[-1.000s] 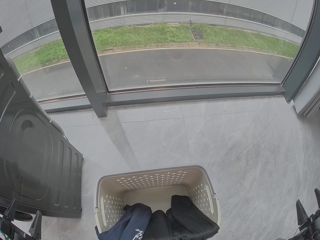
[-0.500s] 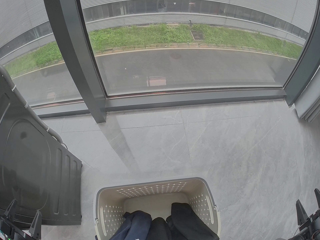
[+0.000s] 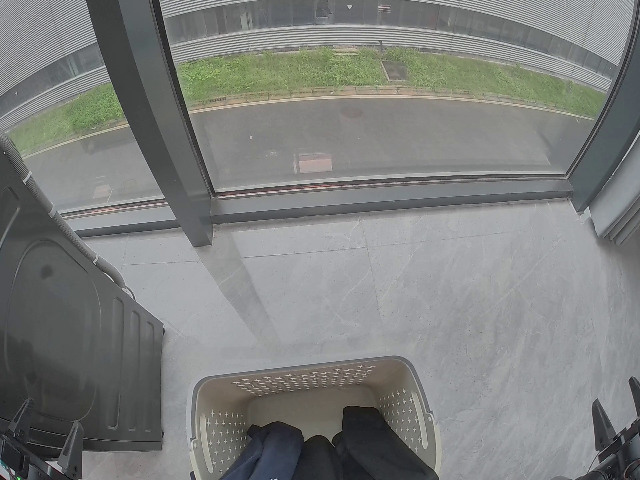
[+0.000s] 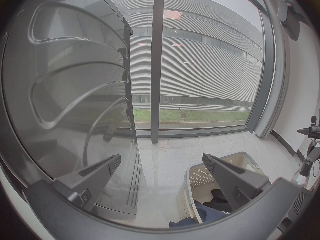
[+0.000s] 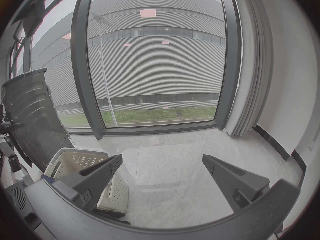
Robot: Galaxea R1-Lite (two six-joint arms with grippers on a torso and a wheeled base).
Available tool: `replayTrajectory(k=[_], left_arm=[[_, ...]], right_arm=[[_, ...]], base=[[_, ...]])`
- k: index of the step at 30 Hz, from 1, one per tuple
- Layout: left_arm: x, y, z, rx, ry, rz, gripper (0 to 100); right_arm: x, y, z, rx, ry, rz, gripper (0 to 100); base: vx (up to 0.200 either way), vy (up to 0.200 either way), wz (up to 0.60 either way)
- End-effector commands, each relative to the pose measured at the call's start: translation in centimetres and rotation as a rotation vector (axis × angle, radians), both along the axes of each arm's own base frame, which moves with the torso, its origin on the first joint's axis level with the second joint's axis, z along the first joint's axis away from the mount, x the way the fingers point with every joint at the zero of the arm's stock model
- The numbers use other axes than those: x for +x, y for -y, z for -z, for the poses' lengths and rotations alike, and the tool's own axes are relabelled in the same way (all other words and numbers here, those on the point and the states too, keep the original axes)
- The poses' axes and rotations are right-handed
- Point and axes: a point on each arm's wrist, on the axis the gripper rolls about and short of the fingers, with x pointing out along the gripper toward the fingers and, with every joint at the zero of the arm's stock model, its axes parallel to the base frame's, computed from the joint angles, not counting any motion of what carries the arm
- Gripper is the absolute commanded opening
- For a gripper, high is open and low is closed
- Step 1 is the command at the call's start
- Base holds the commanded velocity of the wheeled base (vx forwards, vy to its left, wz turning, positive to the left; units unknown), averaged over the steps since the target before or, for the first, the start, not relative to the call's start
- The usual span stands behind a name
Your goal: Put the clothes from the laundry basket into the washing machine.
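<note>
Dark clothes (image 3: 373, 443) lie in the beige laundry basket (image 3: 300, 381) on the floor, beside the washing machine (image 3: 67, 341). Left gripper (image 4: 160, 159) and right gripper (image 5: 162, 159): fingers spread apart, holding nothing.

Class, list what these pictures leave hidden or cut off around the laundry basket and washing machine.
clothes: the head view's lower edge cuts them off; their number cannot be told.
laundry basket: its near rim is cut off by the same edge.
washing machine: the head view faces its ribbed grey panel; the door side is hidden.
</note>
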Motion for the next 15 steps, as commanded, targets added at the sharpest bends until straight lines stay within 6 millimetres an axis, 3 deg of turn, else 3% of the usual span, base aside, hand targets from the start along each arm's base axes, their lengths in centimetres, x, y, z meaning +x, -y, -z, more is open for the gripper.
replayTrajectory(k=[1, 11, 15], left_arm=[[0.06, 0.0, 0.45, 0.0, -0.008, 0.001, 100], [0.06, 0.0, 0.45, 0.0, -0.008, 0.001, 100], [0.06, 0.0, 0.45, 0.0, -0.008, 0.001, 100]], right_arm=[[0.11, 0.0, 0.49, 0.0, -0.015, 0.001, 100], [0.1, 0.0, 0.5, 0.0, -0.014, 0.001, 100], [0.11, 0.0, 0.49, 0.0, -0.015, -0.001, 100]], base=[[0.0, 0.0, 0.0], [0.0, 0.0, 0.0], [-0.2, 0.0, 0.0]])
